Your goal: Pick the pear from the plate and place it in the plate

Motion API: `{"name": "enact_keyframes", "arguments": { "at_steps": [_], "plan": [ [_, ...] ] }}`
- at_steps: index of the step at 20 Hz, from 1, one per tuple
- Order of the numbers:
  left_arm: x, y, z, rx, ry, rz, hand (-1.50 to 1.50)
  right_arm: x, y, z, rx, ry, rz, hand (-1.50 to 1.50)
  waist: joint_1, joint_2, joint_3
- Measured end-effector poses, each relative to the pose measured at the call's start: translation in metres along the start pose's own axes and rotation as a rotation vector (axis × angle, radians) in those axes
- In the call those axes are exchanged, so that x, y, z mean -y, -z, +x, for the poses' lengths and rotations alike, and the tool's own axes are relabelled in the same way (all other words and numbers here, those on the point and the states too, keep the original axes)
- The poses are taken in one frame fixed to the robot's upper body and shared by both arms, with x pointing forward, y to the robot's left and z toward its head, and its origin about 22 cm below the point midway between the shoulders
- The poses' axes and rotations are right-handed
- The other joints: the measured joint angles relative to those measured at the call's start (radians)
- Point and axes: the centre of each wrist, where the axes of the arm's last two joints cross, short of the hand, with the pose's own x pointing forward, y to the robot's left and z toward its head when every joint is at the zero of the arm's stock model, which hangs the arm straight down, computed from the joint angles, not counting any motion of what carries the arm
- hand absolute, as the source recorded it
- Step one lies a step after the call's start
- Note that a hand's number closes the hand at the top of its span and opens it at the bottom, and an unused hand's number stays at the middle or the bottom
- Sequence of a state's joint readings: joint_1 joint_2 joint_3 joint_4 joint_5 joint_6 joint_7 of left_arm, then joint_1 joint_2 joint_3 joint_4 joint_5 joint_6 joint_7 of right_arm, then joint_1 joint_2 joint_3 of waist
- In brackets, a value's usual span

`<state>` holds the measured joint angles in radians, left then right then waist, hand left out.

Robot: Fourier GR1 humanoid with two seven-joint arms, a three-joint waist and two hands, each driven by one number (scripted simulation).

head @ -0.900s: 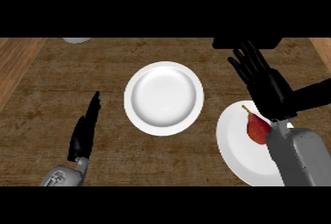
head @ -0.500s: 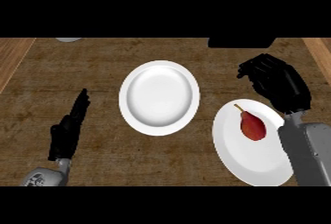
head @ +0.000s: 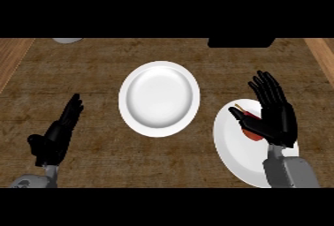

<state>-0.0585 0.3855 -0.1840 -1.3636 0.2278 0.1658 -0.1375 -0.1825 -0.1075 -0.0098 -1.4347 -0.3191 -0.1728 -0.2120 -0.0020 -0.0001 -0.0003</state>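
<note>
**The right hand is over the pear**

A red pear (head: 253, 129) lies on the white plate at the right (head: 235, 152), up near that plate's top edge. Most of the pear is hidden. The robot's right hand (head: 272, 115) is above it, and only a bit of red and a thin stem show past the thumb. The stem points up and to the left, so I think the pear's long side runs that way too – slanting from the stem down to the right, under the palm.

The right hand is spread wide. Its fingers are straight and point up the counter, and the thumb sticks out to the left, across the pear. It is not holding anything that I can see. I can't tell if the palm is touching the pear or just hanging over it.

The left hand (head: 60, 132) is far off on the other side of the wooden counter (head: 91, 79). It rests there, fingers straight and pointing up. It is well apart from the pear, so the right hand is the near one – by a lot.

The other white plate (head: 159, 98) sits in the middle, with nothing on it. It is to the left of the pear and a little higher up. I think the hand must close on the pear, then carry it left to that plate
</note>
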Motion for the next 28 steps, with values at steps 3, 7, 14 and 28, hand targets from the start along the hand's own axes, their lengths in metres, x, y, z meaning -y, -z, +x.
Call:
{"name": "enact_keyframes", "arguments": {
  "at_steps": [3, 7, 14, 28],
  "plan": [
    [-0.005, -0.001, 0.000, 0.002, -0.002, -0.004, 0.00, 0.022, -0.016, 0.001, 0.013, -0.059, -0.048, -1.50, -0.002, -0.001, 0.000],
    [-0.014, 0.000, -0.005, 0.001, -0.011, -0.010, 0.00, 0.052, -0.030, 0.013, -0.015, -0.166, -0.077, -1.50, -0.004, -0.001, 0.000],
    [-0.011, 0.004, -0.008, 0.001, -0.007, -0.007, 0.00, 0.092, -0.031, 0.047, -0.194, -0.432, 0.068, -1.50, -0.004, -0.001, -0.001],
    [-0.011, 0.002, -0.007, 0.000, -0.011, -0.013, 0.00, 0.099, -0.009, 0.060, -0.497, -0.642, 0.269, -1.50, 0.004, 0.000, 0.000]
  ]
}}
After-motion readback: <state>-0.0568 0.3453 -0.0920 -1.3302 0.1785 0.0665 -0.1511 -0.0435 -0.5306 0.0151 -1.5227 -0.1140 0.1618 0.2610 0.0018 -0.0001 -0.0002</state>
